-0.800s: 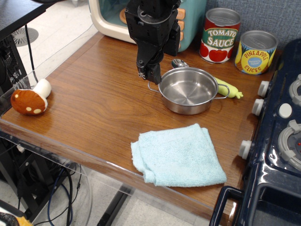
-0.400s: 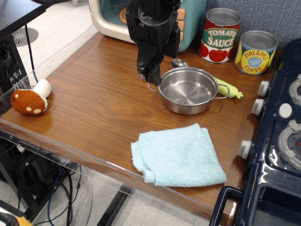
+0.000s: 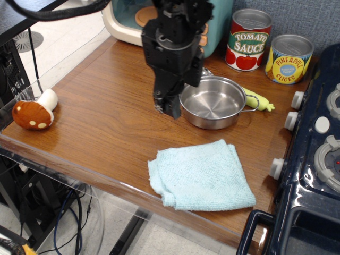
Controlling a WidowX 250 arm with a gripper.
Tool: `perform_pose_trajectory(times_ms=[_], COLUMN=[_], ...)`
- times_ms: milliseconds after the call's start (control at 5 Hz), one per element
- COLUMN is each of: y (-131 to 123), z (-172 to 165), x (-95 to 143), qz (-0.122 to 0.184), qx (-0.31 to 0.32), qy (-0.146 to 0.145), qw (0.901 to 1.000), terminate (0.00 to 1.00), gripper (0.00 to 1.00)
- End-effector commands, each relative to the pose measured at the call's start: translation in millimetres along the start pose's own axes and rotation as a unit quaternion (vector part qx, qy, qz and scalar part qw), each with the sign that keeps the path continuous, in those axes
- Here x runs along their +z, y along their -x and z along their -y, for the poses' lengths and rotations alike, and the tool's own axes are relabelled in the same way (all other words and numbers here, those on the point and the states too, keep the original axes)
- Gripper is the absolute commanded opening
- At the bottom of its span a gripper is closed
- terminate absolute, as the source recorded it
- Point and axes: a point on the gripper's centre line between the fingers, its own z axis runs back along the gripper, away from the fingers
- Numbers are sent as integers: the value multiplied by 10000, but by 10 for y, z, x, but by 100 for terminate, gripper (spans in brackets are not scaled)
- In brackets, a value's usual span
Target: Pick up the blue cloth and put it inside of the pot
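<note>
The blue cloth (image 3: 201, 175) lies flat and folded near the table's front edge, right of centre. The pot (image 3: 213, 102) stands empty behind it, shiny, with thin wire handles. My black gripper (image 3: 167, 108) hangs above the table just left of the pot and behind the cloth's left part. Its fingertips point down and look close together. It holds nothing. It is clear of the cloth.
A toy mushroom (image 3: 34, 112) lies at the table's left edge. A tomato sauce can (image 3: 249, 40) and a pineapple can (image 3: 289, 59) stand at the back right. A yellow-green toy (image 3: 259, 99) lies behind the pot. A toy stove (image 3: 319, 149) is on the right, a toy oven (image 3: 127, 16) at the back.
My gripper has moved toward the front of the table, from beside the pot's back-left handle to a spot nearer the cloth. The cloth and pot have not moved.
</note>
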Motion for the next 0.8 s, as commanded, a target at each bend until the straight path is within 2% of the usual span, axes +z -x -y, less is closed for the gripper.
perform_pose_trajectory(times_ms=[0,400,600], y=[393,790,665], z=[-347,-563,-590], x=[80,-221,-353], qz=[81,199,300], qx=[-480,-1172,-1015], qy=[-18,-346,-554], qw=[9988,9923,9928], terminate=[0,0,0], gripper=[100,100,100])
